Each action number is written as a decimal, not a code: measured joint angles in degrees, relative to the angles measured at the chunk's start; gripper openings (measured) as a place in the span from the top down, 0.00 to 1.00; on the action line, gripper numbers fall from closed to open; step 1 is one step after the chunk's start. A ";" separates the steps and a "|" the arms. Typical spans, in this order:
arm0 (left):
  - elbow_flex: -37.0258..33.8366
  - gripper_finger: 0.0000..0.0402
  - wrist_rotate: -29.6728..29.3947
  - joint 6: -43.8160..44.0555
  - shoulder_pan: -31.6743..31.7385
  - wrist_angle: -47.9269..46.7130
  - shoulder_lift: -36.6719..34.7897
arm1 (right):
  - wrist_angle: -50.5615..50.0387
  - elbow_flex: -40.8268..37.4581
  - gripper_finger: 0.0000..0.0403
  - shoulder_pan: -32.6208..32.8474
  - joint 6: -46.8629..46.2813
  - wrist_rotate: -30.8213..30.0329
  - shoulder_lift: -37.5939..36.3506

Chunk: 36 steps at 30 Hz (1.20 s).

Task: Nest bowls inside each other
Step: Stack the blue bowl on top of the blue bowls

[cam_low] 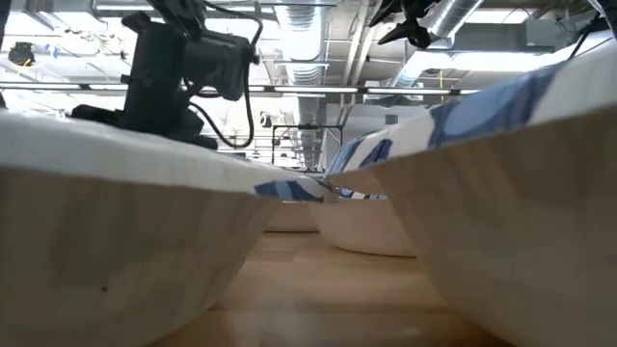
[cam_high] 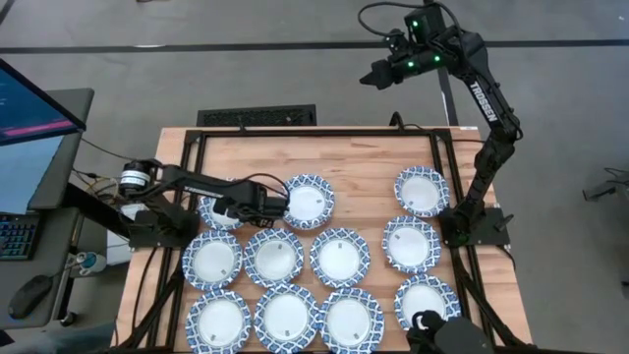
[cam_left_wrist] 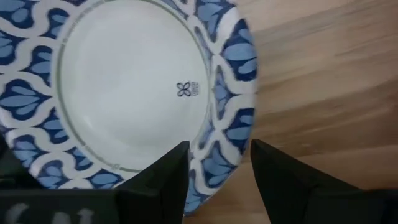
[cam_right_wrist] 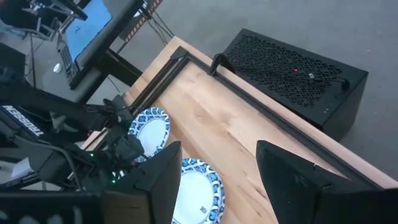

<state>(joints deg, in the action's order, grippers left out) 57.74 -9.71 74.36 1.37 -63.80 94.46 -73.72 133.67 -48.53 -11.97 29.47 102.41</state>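
Several bowls, white inside with blue-patterned rims, sit on the wooden table (cam_high: 364, 167), most of them in rows toward the near edge. My left gripper (cam_high: 284, 203) reaches in from the left and points down over the rim of the far left bowl. It is open. One finger (cam_left_wrist: 165, 177) stands over the bowl's inside and the other (cam_left_wrist: 277, 180) outside, with the rim (cam_left_wrist: 221, 134) between them; I see no contact. The bowl (cam_high: 218, 210) lies partly under that arm. My right gripper (cam_high: 377, 75) is open (cam_right_wrist: 217, 180) and raised high beyond the table's far edge.
A black frame rail (cam_high: 314, 133) runs around the tabletop. A black box (cam_high: 257, 116) stands past the far edge and a monitor (cam_high: 29, 108) at the left. Bare wood shows at the far middle. A dark device (cam_high: 432, 329) sits at the near edge. Close bowls (cam_low: 116, 251) fill the low view.
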 joint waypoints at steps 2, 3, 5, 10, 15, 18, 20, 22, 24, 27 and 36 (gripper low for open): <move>-0.54 0.59 0.08 -0.52 0.00 0.43 0.90 | -0.01 0.00 0.43 0.00 0.00 0.00 0.00; -1.13 0.59 0.64 -0.63 0.00 0.92 1.33 | -0.01 0.00 0.43 0.01 0.00 0.00 0.00; -2.17 0.59 2.08 -0.93 -0.03 1.91 2.35 | -0.01 0.00 0.43 0.09 0.00 0.02 0.00; -2.72 0.60 2.60 -3.01 -0.74 1.04 3.27 | -0.01 0.00 0.43 0.13 -0.02 0.02 0.00; -2.67 0.69 0.24 -5.62 -0.77 0.17 3.12 | 0.25 0.00 0.43 0.11 -0.02 -0.27 0.00; -2.65 0.81 -1.75 -6.98 -0.77 0.08 3.12 | 0.51 0.00 0.43 0.11 -0.02 -0.33 0.00; -2.65 0.91 -2.97 -7.95 -0.77 -0.18 3.12 | 0.59 0.00 0.43 0.11 -0.02 -0.39 0.00; -2.65 0.97 -4.39 -8.65 -0.77 -0.33 3.12 | 0.71 0.00 0.43 0.13 -0.02 -0.39 0.00; -2.64 0.97 -5.03 -9.40 -0.72 -0.34 3.12 | 0.73 0.00 0.43 0.13 -0.09 -0.39 0.00; -1.16 0.98 -3.65 -12.51 -0.33 -1.78 3.12 | 0.92 0.00 0.43 0.11 -0.14 -0.40 0.00; 20.46 1.00 -13.39 -33.74 -3.22 -14.72 3.14 | 0.91 0.00 0.43 0.00 -1.13 -1.16 0.00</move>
<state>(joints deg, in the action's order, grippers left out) 78.21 -23.10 40.62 -1.85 -78.53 97.60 -72.81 133.67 -48.53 -13.09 28.32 102.41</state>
